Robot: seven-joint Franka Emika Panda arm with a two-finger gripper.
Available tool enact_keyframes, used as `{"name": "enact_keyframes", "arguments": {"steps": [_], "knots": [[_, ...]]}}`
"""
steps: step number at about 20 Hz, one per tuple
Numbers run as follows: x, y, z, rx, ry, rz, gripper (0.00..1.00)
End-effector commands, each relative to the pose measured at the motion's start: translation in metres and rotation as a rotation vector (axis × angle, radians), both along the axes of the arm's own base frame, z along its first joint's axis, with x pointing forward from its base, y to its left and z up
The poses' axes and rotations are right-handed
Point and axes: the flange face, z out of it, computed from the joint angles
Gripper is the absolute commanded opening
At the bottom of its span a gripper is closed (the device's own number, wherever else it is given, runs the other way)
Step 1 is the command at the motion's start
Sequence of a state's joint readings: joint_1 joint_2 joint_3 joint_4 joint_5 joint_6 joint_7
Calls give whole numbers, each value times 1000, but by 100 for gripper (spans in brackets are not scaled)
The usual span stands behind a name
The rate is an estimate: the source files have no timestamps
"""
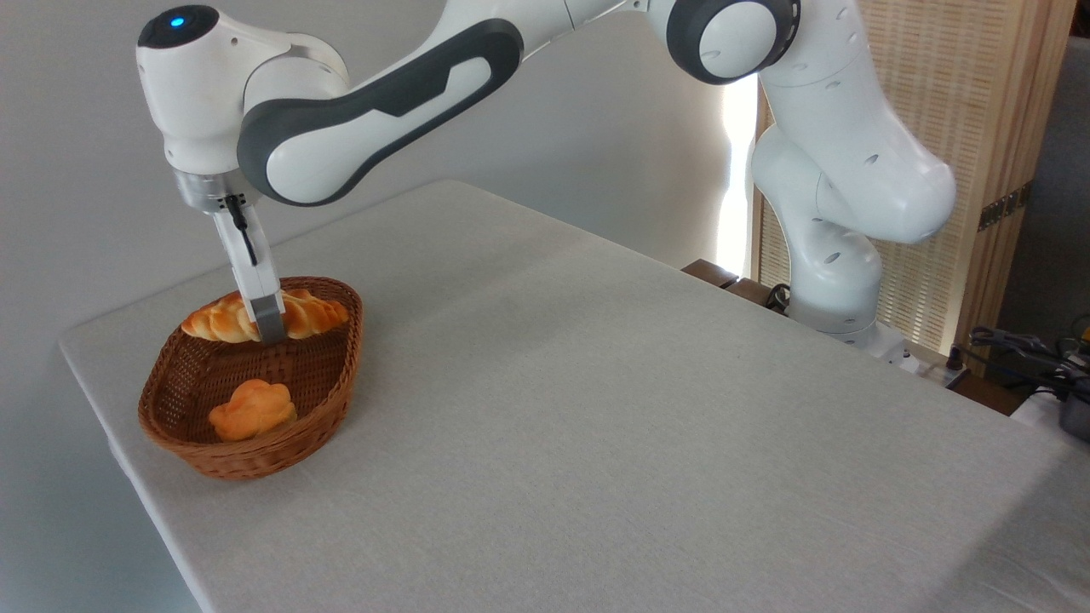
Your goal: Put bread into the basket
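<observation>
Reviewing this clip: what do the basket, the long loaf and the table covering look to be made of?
The basket: brown woven wicker or rattan, judging by the visible weave. The bread: glossy golden-orange braid, too uniform and shiny to be sure it is real; possibly a plastic or foam replica. The table covering: matte off-white fabric, apparently a fine-textured cloth.

Gripper (269,328): near finger covers middle of bread (223,319); far finger unseen, grip unclear. Arm's upper link cut at top edge of frame

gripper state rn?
Gripper: fingers at the bread, over the far end of the basket; whether it grips it cannot be told.
</observation>
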State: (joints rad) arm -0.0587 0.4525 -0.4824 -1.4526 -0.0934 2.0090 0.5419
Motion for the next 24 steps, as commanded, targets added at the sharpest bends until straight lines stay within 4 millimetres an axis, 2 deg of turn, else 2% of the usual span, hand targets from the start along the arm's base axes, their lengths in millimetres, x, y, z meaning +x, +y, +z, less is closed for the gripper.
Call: {"name": "enact_keyframes", "arguments": {"steps": [1,3,4,6,10,13,16,19,24], "knots": [[-2,4,13,15,-14,21,100],[-7,11,30,35,-14,21,100],[-11,21,45,55,-16,31,100],[-16,56,72,107,2,101,100],[-18,140,128,165,-43,221,100],[-21,197,151,194,-57,267,100],[-28,239,164,218,-50,255,100],[-41,259,162,237,-2,265,100],[-62,262,151,242,15,264,100]]}}
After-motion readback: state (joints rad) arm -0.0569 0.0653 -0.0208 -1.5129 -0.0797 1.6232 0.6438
